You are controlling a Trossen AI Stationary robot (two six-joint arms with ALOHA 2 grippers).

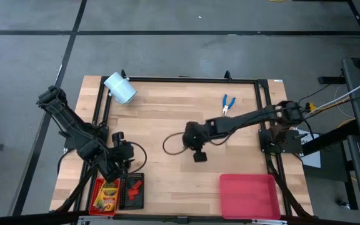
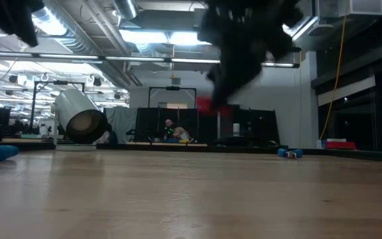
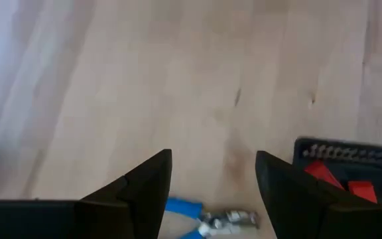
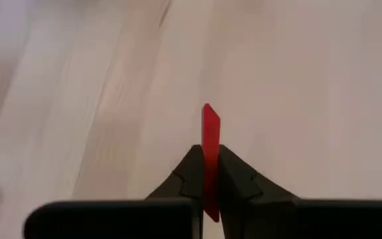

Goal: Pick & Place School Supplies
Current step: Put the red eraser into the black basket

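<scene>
Right hand [image 4: 204, 174] pinches red piece [image 4: 210, 129] between fingertips.

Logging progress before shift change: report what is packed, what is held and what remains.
Done: a crayon box lies in the small red tray, and red pieces in the black tray. In hand: the right pincer grips a thin red piece above mid-table. Left: blue-handled pliers on the far side, another pair under the open left pincer.

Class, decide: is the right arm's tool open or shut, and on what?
Shut. The right tool has both fingers pressed against a thin red piece standing on edge between them.
</scene>
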